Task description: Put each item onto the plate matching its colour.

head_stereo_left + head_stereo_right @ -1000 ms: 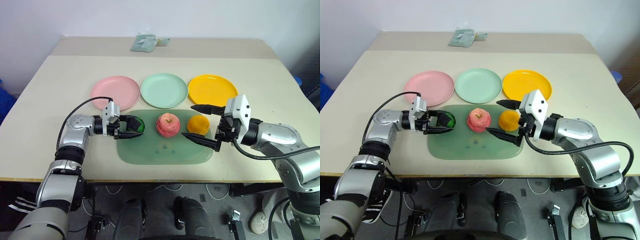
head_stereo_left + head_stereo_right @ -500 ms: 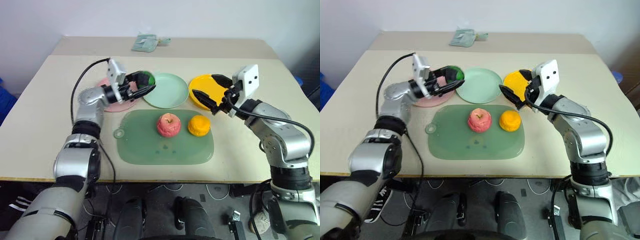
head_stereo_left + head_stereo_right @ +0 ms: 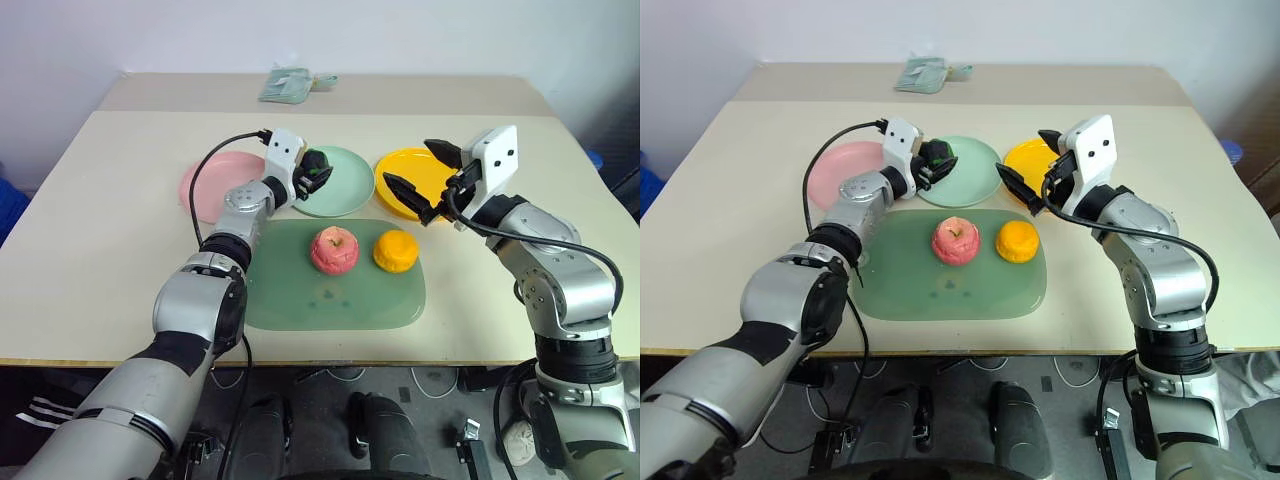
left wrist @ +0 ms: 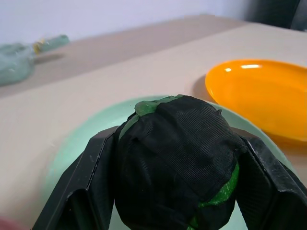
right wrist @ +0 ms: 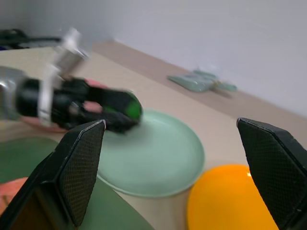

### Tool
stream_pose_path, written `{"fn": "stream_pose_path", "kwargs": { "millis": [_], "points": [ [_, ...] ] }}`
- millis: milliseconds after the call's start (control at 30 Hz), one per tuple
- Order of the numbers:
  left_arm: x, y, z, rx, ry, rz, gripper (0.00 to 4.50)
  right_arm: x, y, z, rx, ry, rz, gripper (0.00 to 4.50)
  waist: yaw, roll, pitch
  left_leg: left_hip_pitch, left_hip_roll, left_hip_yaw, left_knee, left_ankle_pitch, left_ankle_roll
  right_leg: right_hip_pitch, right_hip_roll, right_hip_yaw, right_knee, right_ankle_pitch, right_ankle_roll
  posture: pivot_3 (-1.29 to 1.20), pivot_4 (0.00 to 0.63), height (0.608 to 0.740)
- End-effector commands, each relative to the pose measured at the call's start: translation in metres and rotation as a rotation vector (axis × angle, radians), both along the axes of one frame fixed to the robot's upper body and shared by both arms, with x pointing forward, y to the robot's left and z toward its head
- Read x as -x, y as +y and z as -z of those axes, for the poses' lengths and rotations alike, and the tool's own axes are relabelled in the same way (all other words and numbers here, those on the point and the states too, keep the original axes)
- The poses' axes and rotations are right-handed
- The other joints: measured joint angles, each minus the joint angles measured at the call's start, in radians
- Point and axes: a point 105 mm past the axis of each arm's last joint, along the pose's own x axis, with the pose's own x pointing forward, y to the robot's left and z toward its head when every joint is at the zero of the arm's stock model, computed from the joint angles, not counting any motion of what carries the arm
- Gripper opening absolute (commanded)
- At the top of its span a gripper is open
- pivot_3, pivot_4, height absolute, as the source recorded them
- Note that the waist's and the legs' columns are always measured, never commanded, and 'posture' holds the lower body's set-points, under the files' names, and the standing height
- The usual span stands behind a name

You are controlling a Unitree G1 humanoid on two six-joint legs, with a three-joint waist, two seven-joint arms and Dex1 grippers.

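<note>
The left gripper (image 3: 318,172), just above frame centre, clasps the round dark green-black fruit (image 4: 180,163) between both fingers over the pale mint green plastic plate's (image 3: 345,190) left edge. The fruit is near-spherical, with no evident long axis; its underside is cut off in the wrist view. The right gripper (image 3: 420,178) gapes wide and empty above the yellow-orange plate (image 3: 395,170), partly hiding it.

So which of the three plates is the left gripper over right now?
The pale green plate, the middle one. The left gripper holds the dark green fruit above its left rim; the pink plate and yellow plate flank it.
</note>
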Motion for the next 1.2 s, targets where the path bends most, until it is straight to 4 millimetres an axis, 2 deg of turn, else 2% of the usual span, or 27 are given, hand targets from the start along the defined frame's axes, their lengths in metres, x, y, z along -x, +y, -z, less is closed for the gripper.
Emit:
{"fn": "stream_pose_path", "kwargs": {
  "millis": [33, 233, 333, 400, 500, 633, 733, 833, 933, 1000, 1100, 1200],
  "points": [
    [-0.003, -0.002, -0.022, -0.006, -0.078, -0.018, 4.44, 0.019, 0.007, -0.017, -0.012, -0.074, -0.075, 4.50, 0.000, 0.000, 0.000, 0.000, 0.000, 0.000, 0.000, 0.000, 0.000, 0.000, 0.000, 0.000, 0.000, 0.000, 0.000, 0.00, 0.150, 0.740],
    [0.001, 0.000, -0.040, 0.019, -0.151, 0.044, 4.44, 0.019, 0.009, -0.009, 0.012, -0.040, -0.083, 4.50, 0.001, 0.000, 0.000, 0.000, 0.000, 0.000, 0.000, 0.000, 0.000, 0.000, 0.000, 0.000, 0.000, 0.000, 0.000, 0.00, 0.150, 0.740],
    [0.010, 0.011, -0.054, 0.079, -0.192, 0.167, 4.44, 0.022, 0.017, -0.004, 0.036, -0.015, -0.125, 4.50, -0.002, 0.000, 0.000, 0.000, 0.000, 0.000, 0.000, 0.000, 0.000, 0.000, 0.000, 0.000, 0.000, 0.000, 0.000, 0.00, 0.150, 0.740],
    [0.017, 0.021, -0.056, 0.090, -0.202, 0.246, 4.44, 0.022, 0.021, 0.000, 0.045, 0.014, -0.140, 4.50, -0.005, 0.000, 0.000, 0.000, 0.000, 0.000, 0.000, 0.000, 0.000, 0.000, 0.000, 0.000, 0.000, 0.000, 0.000, 0.00, 0.150, 0.740],
    [0.034, 0.037, -0.057, 0.102, -0.219, 0.402, 4.44, 0.023, 0.025, 0.002, 0.060, 0.025, -0.159, 4.50, -0.007, 0.000, 0.000, 0.000, 0.001, 0.000, 0.000, 0.000, 0.000, 0.000, 0.000, 0.000, 0.000, 0.000, -0.001, 0.00, 0.150, 0.740],
    [0.072, 0.070, -0.049, 0.138, -0.156, 0.680, 4.44, 0.022, 0.031, 0.006, 0.065, 0.058, -0.195, 4.50, -0.018, 0.000, 0.000, 0.000, 0.001, 0.000, 0.000, 0.000, 0.000, 0.000, 0.000, 0.000, 0.000, 0.000, -0.001, 0.00, 0.150, 0.740],
    [0.092, 0.077, -0.040, 0.152, -0.080, 0.786, 4.44, 0.022, 0.032, 0.011, 0.054, 0.114, -0.246, 4.50, -0.020, 0.000, 0.000, 0.000, 0.001, 0.000, 0.000, 0.000, 0.000, 0.000, 0.000, 0.000, 0.001, 0.000, -0.001, 0.00, 0.150, 0.740],
    [0.103, 0.080, -0.026, 0.090, -0.023, 0.811, 4.44, 0.029, 0.039, 0.015, 0.082, 0.143, -0.315, 4.50, -0.016, 0.000, 0.000, 0.000, 0.000, -0.001, 0.001, 0.000, 0.000, 0.001, 0.000, 0.000, 0.001, 0.000, -0.001, 0.00, 0.150, 0.740],
    [0.112, 0.077, -0.025, 0.100, -0.018, 0.826, 4.44, 0.025, 0.039, 0.014, 0.083, 0.134, -0.301, 4.50, -0.017, 0.000, 0.000, 0.000, 0.000, -0.001, 0.001, 0.000, 0.000, 0.001, -0.001, 0.000, 0.001, 0.000, -0.001, 0.00, 0.150, 0.740],
    [0.117, 0.068, -0.023, 0.100, -0.024, 0.848, 4.44, 0.023, 0.037, 0.014, 0.084, 0.133, -0.297, 4.50, -0.018, 0.000, 0.000, 0.000, 0.000, -0.001, 0.001, 0.000, 0.000, 0.001, 0.000, 0.000, 0.001, 0.000, -0.001, 0.00, 0.150, 0.740],
    [0.123, 0.047, -0.010, 0.055, -0.034, 0.872, 4.44, 0.023, 0.033, 0.014, 0.092, 0.129, -0.288, 4.50, -0.017, 0.000, 0.000, 0.000, 0.000, -0.001, 0.001, 0.000, 0.000, 0.001, 0.000, 0.000, 0.001, 0.000, -0.001, 0.00, 0.150, 0.740],
    [0.120, 0.031, 0.005, -0.038, -0.058, 0.839, 4.44, 0.026, 0.030, 0.015, 0.111, 0.126, -0.286, 4.50, -0.015, 0.000, 0.000, 0.000, 0.000, -0.001, 0.001, 0.000, 0.000, 0.001, -0.001, 0.000, 0.001, 0.000, -0.001, 0.00, 0.150, 0.740]
  ]
}}
